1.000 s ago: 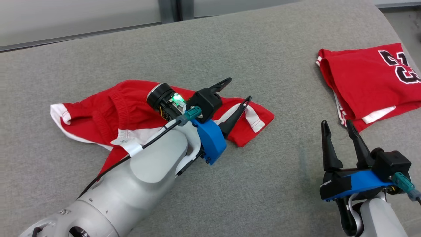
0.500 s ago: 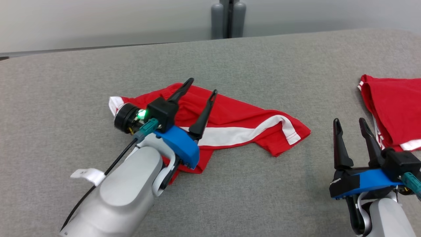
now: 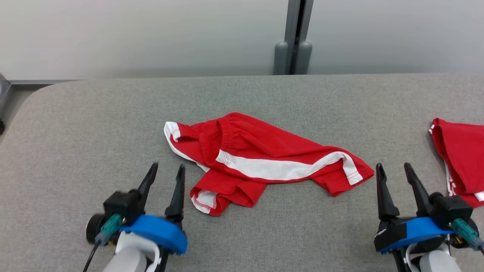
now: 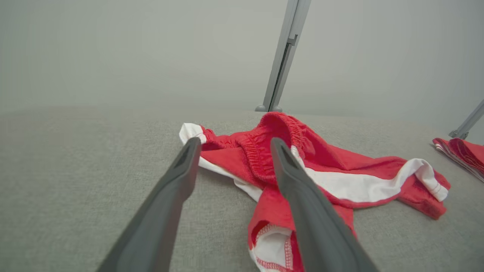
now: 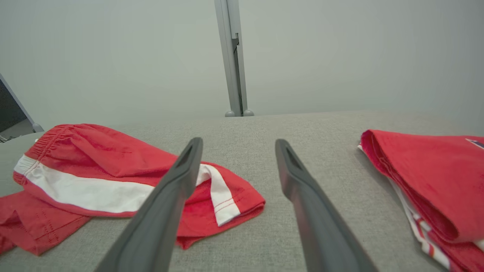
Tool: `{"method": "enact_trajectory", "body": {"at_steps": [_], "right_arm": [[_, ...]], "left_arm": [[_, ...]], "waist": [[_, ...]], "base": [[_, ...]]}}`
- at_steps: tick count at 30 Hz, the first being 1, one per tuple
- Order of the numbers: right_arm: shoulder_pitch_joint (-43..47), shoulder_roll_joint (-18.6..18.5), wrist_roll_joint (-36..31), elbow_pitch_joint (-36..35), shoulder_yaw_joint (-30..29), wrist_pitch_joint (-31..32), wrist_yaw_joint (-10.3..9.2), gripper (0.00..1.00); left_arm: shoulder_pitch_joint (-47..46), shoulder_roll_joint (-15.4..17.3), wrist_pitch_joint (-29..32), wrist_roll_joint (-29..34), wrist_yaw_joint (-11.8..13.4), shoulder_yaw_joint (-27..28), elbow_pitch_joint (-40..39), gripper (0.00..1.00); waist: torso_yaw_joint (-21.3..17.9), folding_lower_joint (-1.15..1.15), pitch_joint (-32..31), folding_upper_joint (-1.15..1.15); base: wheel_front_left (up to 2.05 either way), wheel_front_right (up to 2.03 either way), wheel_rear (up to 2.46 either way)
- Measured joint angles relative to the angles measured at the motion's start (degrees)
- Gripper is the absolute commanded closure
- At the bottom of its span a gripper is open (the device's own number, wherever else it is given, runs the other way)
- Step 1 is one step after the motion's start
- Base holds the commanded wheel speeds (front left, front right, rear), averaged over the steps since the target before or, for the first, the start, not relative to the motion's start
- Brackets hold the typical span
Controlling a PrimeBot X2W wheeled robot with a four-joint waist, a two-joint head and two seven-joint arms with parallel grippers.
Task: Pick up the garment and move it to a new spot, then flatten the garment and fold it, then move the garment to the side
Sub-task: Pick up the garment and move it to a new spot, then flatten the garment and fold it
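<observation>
crumpled garment, between left tool, right tool

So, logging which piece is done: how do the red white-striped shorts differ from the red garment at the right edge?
The red white-striped shorts lie crumpled, legs askew; the red garment is folded in flat layers. The shorts sit centrally, the garment far right. Both are red with white trim, lying free.

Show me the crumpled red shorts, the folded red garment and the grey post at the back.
crumpled red shorts (image 3: 264,151): head view, on the red cloth above the white stripe.
folded red garment (image 3: 461,151): head view, on its top layer.
grey post (image 3: 292,34): head view, on its left half.
</observation>
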Motion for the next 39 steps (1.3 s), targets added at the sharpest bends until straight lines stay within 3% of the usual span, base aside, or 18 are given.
{"method": "enact_trajectory", "body": {"at_steps": [13,39], "right_arm": [[3.7,0.0,1.7,2.1,3.3,0.0,0.0,0.0],[3.7,0.0,2.0,3.3,5.3,0.0,0.0,0.0]], "left_arm": [[12.2,-2.7,0.0,5.2,0.3,11.1,-4.6,0.0],[13.5,-6.3,0.0,10.2,-3.4,16.0,-1.6,0.0]], "waist": [[0.0,0.0,-3.0,0.0],[-0.2,0.01,-4.4,0.0]], "base": [[0.0,0.0,0.0],[0.0,0.0,0.0]]}}
